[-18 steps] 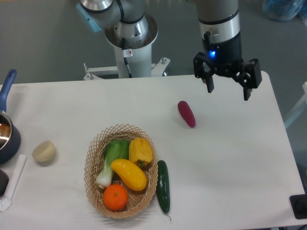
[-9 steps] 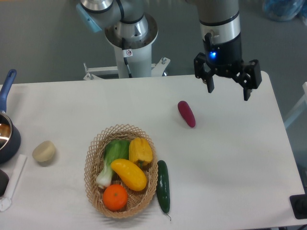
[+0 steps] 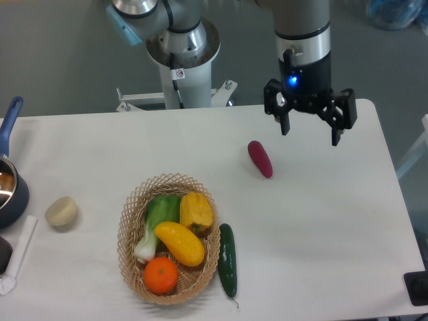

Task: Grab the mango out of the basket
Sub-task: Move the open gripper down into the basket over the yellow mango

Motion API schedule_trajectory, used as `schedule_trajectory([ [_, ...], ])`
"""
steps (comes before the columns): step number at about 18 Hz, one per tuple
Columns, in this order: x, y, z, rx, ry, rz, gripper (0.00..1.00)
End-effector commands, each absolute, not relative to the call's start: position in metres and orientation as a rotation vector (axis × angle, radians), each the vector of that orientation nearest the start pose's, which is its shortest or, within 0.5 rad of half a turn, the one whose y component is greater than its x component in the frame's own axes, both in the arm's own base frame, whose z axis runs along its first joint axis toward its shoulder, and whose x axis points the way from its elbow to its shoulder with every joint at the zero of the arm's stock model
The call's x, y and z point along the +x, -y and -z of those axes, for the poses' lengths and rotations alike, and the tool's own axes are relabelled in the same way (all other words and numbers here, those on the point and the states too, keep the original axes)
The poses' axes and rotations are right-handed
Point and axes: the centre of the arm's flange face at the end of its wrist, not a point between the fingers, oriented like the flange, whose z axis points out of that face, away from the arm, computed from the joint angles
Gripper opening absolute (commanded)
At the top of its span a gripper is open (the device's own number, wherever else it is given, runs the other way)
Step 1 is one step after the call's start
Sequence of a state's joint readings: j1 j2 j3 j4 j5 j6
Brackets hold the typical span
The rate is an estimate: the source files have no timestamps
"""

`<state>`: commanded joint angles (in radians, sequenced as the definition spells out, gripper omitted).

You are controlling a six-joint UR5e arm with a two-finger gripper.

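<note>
The mango (image 3: 180, 243), a glossy yellow oval with an orange tinge, lies slanted in the middle of the tan wicker basket (image 3: 128, 221) at the lower left of the table. In the basket with it are a lobed yellow bell pepper (image 3: 196, 210), a round orange (image 3: 160, 275) and a green leafy vegetable (image 3: 156, 221). My gripper (image 3: 310, 132) hangs open and empty above the table's far right, well away from the basket.
A dark green cucumber (image 3: 227, 259) lies just right of the basket. A purple-red vegetable (image 3: 260, 158) lies mid-table, left of and below the gripper. A pale potato (image 3: 61, 211) and a blue-handled pot (image 3: 9, 180) are at the left edge.
The gripper has shifted slightly to the left, toward the table's middle. Nothing on the table has moved.
</note>
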<state>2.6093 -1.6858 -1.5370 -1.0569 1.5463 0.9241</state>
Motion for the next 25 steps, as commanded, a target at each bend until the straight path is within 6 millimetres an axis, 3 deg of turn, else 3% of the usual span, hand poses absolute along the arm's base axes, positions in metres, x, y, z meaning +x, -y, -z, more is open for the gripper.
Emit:
schedule_trajectory([
  [5, -0.397, -0.436, -0.495, -2.76, 0.375, -0.363, 1.0],
  [8, -0.369, -0.467, -0.456, -2.765, 0.461, -0.201, 1.0],
  [11, -0.344, -0.492, -0.403, -2.811, 0.602, -0.073, 1.0],
  [14, -0.329, -0.518, -0.38, -2.793, 0.692, 0.049, 1.0],
  [16, -0.331, -0.527, -0.357, -2.79, 0.753, 0.137, 1.0],
  [20, -0.341, -0.538, -0.327, -2.746, 1.034, 0.202, 1.0],
  [25, -0.339, -0.559, -0.31, -2.714, 1.086, 0.199, 1.0],
])
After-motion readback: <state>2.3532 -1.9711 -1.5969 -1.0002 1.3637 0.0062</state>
